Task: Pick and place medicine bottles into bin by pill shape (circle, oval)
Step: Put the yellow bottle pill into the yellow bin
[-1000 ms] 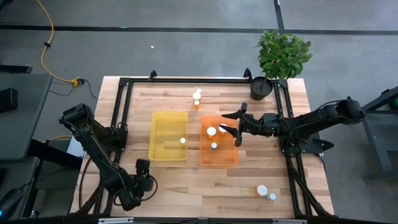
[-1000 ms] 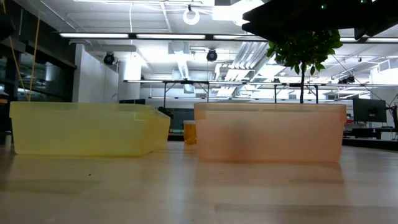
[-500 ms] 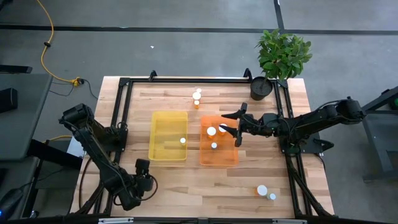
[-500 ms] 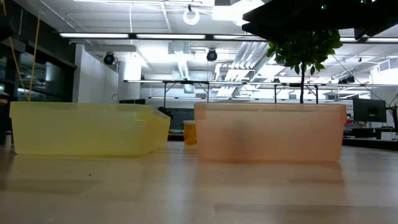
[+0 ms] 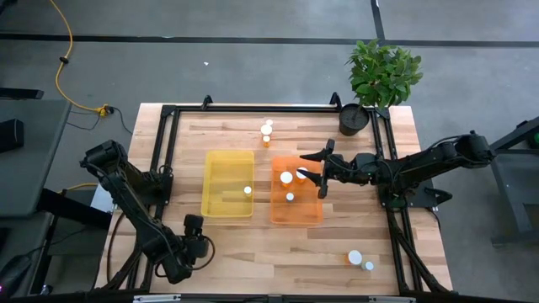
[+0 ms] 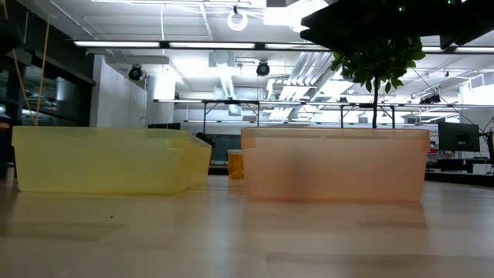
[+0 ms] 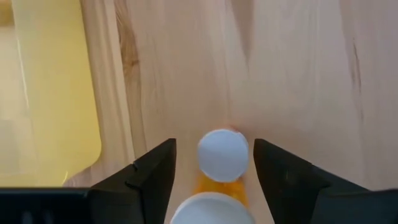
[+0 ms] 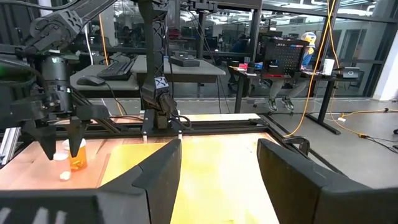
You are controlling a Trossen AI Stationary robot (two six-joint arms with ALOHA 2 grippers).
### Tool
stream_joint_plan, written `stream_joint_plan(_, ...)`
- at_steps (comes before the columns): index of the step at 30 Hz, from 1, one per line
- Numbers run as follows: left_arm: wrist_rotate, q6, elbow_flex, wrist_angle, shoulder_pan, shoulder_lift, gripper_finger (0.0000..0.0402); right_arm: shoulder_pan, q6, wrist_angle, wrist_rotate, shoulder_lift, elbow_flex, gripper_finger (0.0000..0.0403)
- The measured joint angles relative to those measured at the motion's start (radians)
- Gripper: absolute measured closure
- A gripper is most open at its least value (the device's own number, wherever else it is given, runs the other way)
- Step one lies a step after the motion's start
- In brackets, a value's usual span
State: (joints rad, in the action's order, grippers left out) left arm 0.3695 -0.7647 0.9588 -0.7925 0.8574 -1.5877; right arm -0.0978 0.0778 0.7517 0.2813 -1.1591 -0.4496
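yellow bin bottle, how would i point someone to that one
On the wooden table two bins sit side by side in the middle; take the yellow bin, on the left arm's side. The bottle shows as a small white cap near the wall facing the orange bin. It is the only bottle in the yellow bin.

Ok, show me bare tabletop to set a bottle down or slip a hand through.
Widest bare wood: the front strip along the yellow bin and orange bin, between the left tool, open over two bottles, and the loose bottles at front right. Crowded: the orange bin under the open right tool, and the narrow gap between bins.
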Motion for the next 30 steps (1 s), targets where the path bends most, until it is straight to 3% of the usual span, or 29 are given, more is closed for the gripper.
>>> stream_joint_plan(10, -0.045, 0.009, 0.0, 0.0, -0.016, 0.0, 0.0231, 0.0, 0.0, -0.004, 0.0, 0.0, 0.0, 0.0199)
stream_joint_plan(30, -0.019, 0.026, 0.0, 0.0, -0.016, 0.0, 0.0294, 0.0, -0.018, -0.007, 0.0, 0.0, 0.0, 0.0199)
